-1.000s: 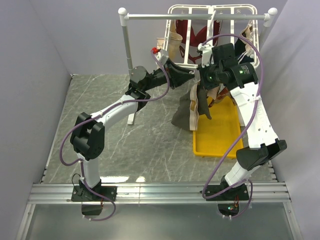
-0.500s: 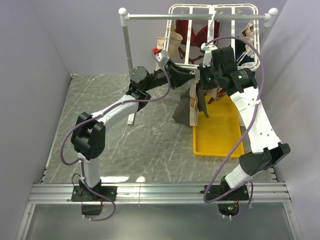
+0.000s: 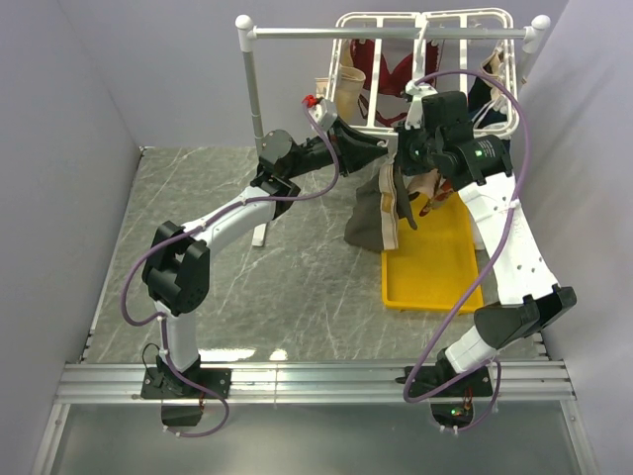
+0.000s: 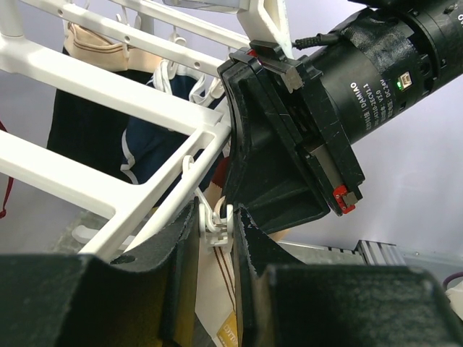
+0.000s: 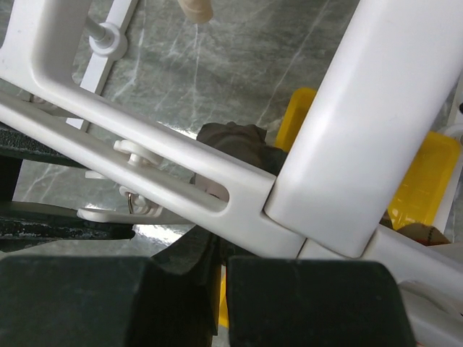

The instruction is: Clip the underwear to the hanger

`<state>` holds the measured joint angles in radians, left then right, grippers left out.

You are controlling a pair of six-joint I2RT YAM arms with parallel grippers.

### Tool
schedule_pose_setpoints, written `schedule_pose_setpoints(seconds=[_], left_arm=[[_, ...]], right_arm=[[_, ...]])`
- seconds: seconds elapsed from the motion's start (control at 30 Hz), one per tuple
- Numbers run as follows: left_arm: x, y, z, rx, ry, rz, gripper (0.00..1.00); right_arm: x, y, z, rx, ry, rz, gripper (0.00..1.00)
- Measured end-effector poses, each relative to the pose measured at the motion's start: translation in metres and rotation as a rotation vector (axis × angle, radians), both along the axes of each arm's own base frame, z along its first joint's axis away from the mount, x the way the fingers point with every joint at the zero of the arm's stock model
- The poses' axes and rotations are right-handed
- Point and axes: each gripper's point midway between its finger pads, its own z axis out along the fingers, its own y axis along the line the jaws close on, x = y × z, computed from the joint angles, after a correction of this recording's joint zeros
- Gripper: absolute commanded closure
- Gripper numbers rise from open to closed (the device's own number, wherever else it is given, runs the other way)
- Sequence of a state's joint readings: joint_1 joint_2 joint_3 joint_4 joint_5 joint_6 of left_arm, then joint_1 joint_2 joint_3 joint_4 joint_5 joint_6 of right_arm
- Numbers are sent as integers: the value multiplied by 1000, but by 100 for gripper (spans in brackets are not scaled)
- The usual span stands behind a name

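The white hanger point(image 3: 381, 14) hangs at the back with its slats filling both wrist views point(image 4: 94, 79) point(image 5: 362, 116). In the left wrist view my left gripper point(image 4: 217, 225) is shut on a small white clip point(image 4: 215, 233) dangling from a slat, its handles pinched between the fingers point(image 4: 249, 249). The underwear point(image 3: 378, 210), dark grey-brown with a beige band, hangs from my right gripper point(image 3: 402, 174), which is shut on its top edge just under the hanger's lower rail. My left gripper point(image 3: 388, 148) is right beside it. The right wrist view shows dark fabric point(image 5: 235, 137) past the shut right gripper point(image 5: 221, 271).
A yellow tray point(image 3: 435, 272) lies on the marble table below the right arm. A white pole-and-rail stand point(image 3: 252, 94) carries the hanger. A maroon garment point(image 3: 381, 61) and a beige one point(image 3: 346, 84) are clipped on the hanger, and grey walls close in on both sides.
My right gripper has risen and shifted slightly right with the underwear, closer under the hanger's rail. The left gripper has held still on the clip.
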<state>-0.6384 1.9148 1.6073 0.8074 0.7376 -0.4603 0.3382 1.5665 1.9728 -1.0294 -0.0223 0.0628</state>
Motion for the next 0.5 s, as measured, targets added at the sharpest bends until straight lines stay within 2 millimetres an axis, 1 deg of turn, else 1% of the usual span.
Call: schedule_pose_setpoints(seconds=[0.17,0.5], left_arm=[[1,0,-1,5,-11,5,100],[3,-3,-7,36,-75,32,100]], right_arm=[[0,0,-2,-3,3,-1,100],[-1,-4,-12,-43,22,15,100]])
